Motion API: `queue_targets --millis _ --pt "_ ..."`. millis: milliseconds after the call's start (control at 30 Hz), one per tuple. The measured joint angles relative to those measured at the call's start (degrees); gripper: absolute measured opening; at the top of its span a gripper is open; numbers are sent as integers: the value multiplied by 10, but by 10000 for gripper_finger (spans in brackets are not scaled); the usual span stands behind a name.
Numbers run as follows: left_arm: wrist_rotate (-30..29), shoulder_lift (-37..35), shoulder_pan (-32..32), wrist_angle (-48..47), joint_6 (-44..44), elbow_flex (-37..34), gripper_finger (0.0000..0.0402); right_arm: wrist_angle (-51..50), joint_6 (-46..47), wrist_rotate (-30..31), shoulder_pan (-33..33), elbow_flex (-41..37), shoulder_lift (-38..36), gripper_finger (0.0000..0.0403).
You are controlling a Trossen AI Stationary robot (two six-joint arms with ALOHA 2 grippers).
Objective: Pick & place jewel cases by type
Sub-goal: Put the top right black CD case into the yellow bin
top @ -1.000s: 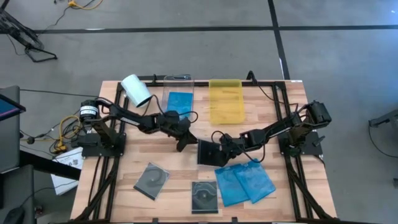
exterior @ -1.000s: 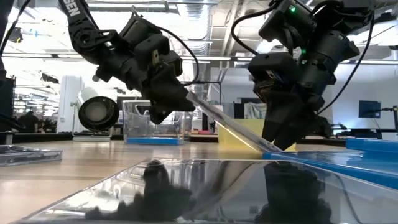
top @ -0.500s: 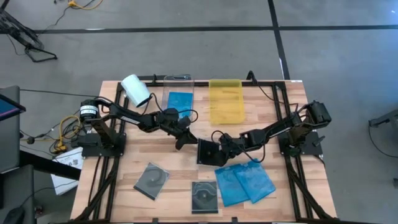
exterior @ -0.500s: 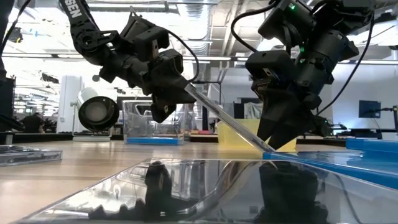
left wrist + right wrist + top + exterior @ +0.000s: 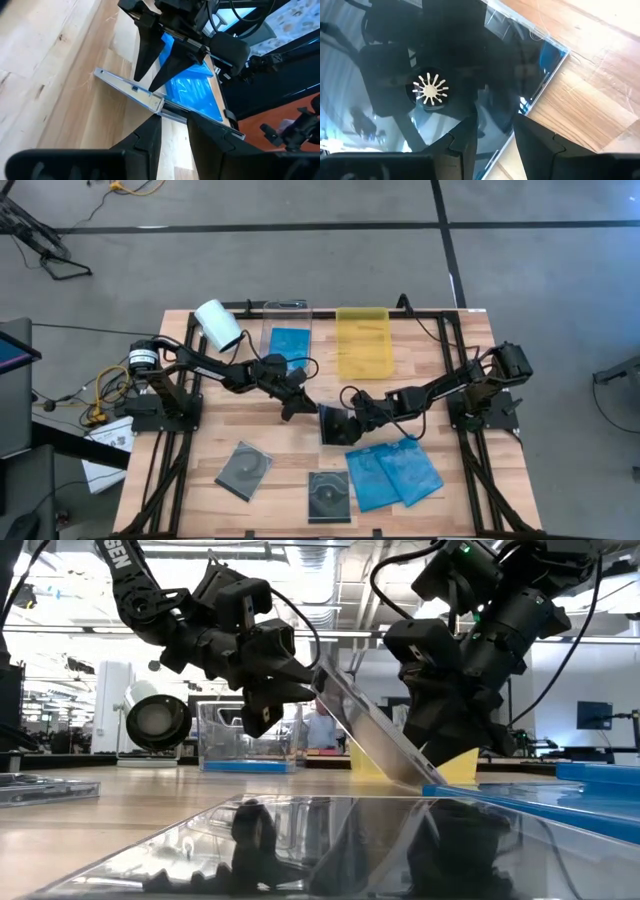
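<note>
At mid-table, two dark robot arms meet over a single dark jewel case (image 5: 335, 423), which stands tilted on edge rather than lying flat. From the low camera the case (image 5: 372, 740) slopes down to the wooden table (image 5: 210, 435), its lower edge resting near the blue cases. The left tool (image 5: 296, 402) is closed on the case's raised edge, its two fingers pinching the thin hinge side, as the left wrist camera shows (image 5: 172, 117). The right tool (image 5: 352, 418) grips the same case from the opposite side; its wrist camera looks straight onto the dark tray with the white hub rosette (image 5: 430, 90), with the fingers (image 5: 460, 145) clamped over the case's edge.

Elsewhere, two translucent blue jewel cases (image 5: 393, 475) lie overlapping near the front of the table, just beside the tilted case. A grey case with a disc showing (image 5: 329, 496) lies flat to their left, and another grey case (image 5: 244, 468) sits farther left, turned at an angle. At the back of the table stand a clear tray (image 5: 287, 340) holding a blue case (image 5: 290, 345) and, just beside it, a yellow tray (image 5: 364, 342). A white roll (image 5: 218, 324) lies near the back left corner.
</note>
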Motion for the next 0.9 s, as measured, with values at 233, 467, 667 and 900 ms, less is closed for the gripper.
queue_targets --millis 233,467,667,900 --pt "18 1 0 -1 -20 0 92 5 0 -1 0 0 0 120" --pt "29 1 0 -2 -34 0 134 7 0 -3 0 0 0 121" --pt "50 1 0 -3 -39 -1 175 5 -12 -23 0 0 0 121" --pt "54 1 1 -2 -47 -1 208 -19 -15 -39 1 -1 0 121"
